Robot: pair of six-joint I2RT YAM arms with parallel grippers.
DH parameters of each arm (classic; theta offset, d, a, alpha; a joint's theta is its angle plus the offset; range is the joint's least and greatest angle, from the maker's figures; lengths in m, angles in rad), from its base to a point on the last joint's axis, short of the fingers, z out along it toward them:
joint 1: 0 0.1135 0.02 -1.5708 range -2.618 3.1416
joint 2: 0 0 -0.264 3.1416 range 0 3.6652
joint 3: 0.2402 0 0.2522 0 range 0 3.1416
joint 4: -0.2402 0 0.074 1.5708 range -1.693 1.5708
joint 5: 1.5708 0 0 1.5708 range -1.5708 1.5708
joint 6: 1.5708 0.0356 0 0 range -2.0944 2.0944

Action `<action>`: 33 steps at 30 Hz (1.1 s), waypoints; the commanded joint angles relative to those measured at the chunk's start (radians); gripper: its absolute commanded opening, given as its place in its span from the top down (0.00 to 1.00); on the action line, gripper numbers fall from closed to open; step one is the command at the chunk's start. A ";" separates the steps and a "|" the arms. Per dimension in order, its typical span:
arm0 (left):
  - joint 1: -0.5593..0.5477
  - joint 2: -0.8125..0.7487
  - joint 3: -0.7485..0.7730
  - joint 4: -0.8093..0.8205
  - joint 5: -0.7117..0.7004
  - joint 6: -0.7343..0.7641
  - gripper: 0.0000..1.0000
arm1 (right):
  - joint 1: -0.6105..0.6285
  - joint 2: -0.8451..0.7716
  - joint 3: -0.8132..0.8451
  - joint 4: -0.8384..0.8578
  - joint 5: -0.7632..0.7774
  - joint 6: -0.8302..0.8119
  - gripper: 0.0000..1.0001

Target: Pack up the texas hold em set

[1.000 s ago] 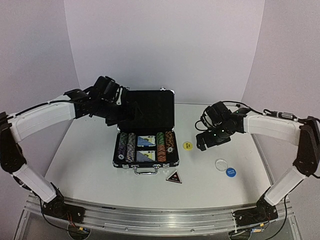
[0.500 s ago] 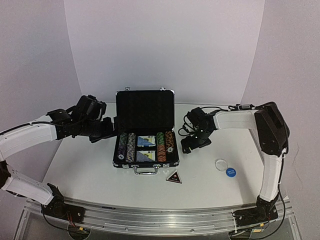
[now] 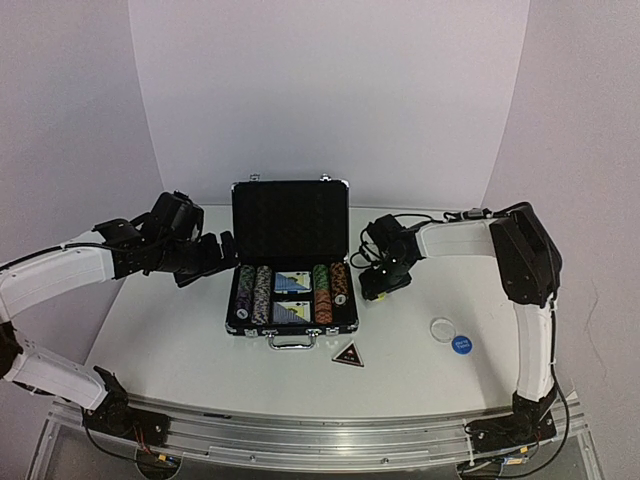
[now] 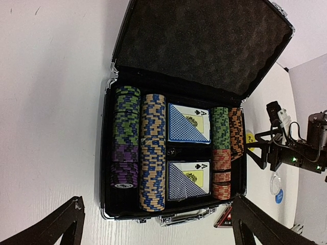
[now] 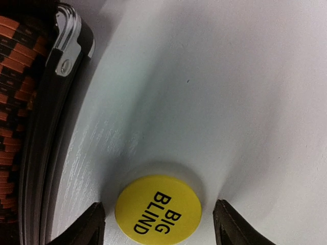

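The black silver-edged briefcase [image 3: 290, 215] stands open at the table's middle, lid upright. It holds striped poker chips [image 3: 259, 295] and two blue card decks [image 3: 291, 297]. My left gripper [image 3: 215, 258] is open and empty, left of the case; its wrist view shows the case [image 4: 107, 153], chips [image 4: 153, 153] and decks [image 4: 189, 122]. My right gripper [image 3: 377, 285] is open, low at the case's right side, its fingers either side of the yellow "BIG BLIND" disc [image 5: 158, 214]. The clear disc [image 3: 441, 327], blue disc [image 3: 461, 345] and dark triangular marker [image 3: 348, 355] lie on the table.
The case's handle [image 3: 291, 341] faces the near edge. The case's right wall [image 5: 56, 102] is close to the left of my right gripper [image 5: 158, 208]. White walls enclose the table at back and sides.
My left gripper has drawn back from the lid to the case's left side. My right gripper has moved left and down over the yellow disc, which it now hides from above.
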 commanded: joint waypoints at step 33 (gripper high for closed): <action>0.125 0.047 -0.090 0.115 0.093 -0.038 0.00 | 0.050 -0.234 -0.081 -0.041 0.114 0.066 0.57</action>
